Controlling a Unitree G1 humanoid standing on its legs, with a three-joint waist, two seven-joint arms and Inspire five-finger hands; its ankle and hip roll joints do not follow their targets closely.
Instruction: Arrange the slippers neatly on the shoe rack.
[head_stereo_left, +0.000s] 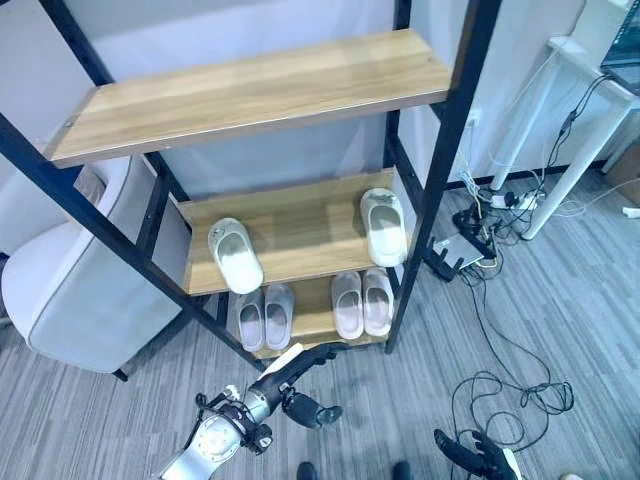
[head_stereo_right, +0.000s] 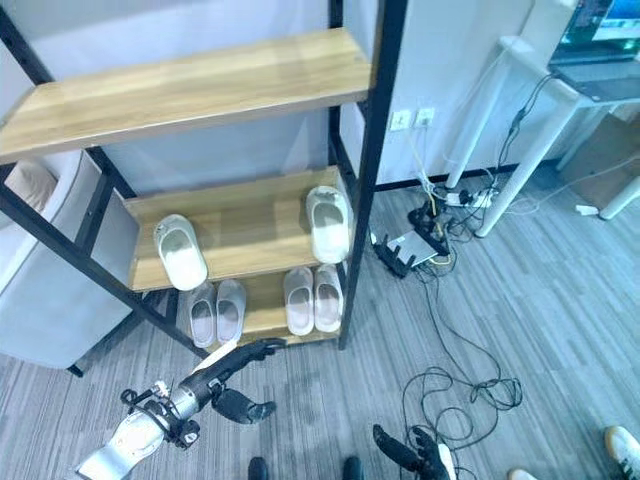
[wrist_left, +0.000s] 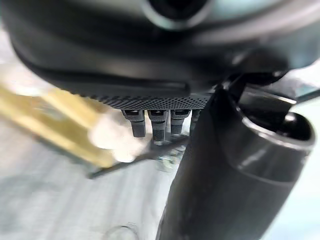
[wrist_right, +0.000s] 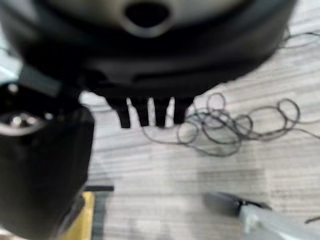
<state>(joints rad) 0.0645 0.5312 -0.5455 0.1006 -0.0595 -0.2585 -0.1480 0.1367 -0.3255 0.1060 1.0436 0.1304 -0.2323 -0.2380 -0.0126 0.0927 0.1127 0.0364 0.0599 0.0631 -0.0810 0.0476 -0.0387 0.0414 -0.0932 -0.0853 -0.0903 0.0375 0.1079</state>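
On the shoe rack (head_stereo_left: 300, 235), in the left eye view, the middle shelf carries two white slippers well apart: one slipper (head_stereo_left: 236, 255) at its front left edge, toe hanging over, and another (head_stereo_left: 384, 226) by the right edge. On the bottom shelf two neat pairs (head_stereo_left: 264, 318) and (head_stereo_left: 362, 302) sit side by side. The left hand (head_stereo_left: 300, 370) reaches toward the bottom shelf's front edge, fingers straight and relaxed, thumb apart, holding nothing. The right hand (head_stereo_left: 478, 455) hangs low over the floor, near loose cables (head_stereo_left: 515, 395).

The right eye view shows the same layout; the black upright (head_stereo_right: 375, 170) stands just beside the right-hand slipper.

In the left wrist view the fingers (wrist_left: 155, 127) point straight toward the wooden shelf edge (wrist_left: 65, 130).

In the right wrist view the fingers (wrist_right: 150, 112) are straight over grey floor and coiled cable.

The likely trouble: the overhanging left slipper could be knocked off the front edge if the arm rises under it. The middle shelf's centre is open room for pairing the two; the diagonal braces narrow the approach from the left.
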